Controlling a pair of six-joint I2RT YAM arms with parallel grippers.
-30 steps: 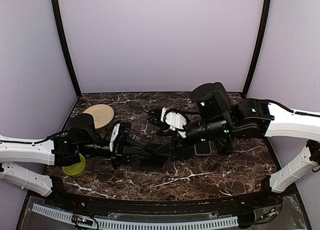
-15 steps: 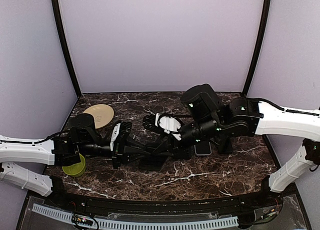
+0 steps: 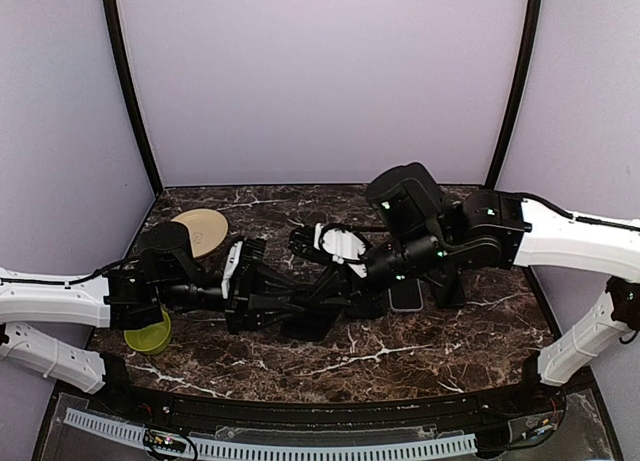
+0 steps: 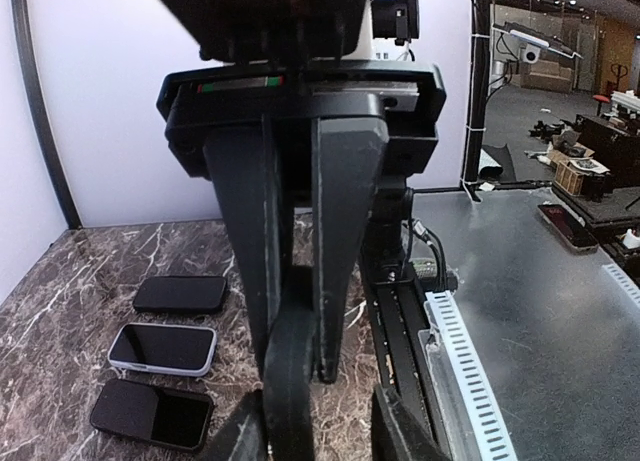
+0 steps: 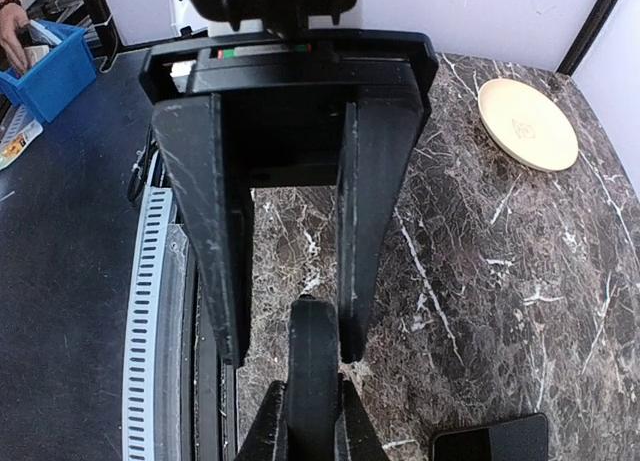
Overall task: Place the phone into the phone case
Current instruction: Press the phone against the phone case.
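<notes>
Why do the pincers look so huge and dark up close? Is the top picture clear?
Left wrist view: the left pincer sits at the lens, so it looms big and shadowy. Right wrist view: same for the right pincer, while the tan disc looks sharp. Top view: both black pincers blend into the dark marble table.

right pincer (image 5: pixel 290 356) narrowed, left pincer (image 4: pixel 298 371) loosened
</notes>
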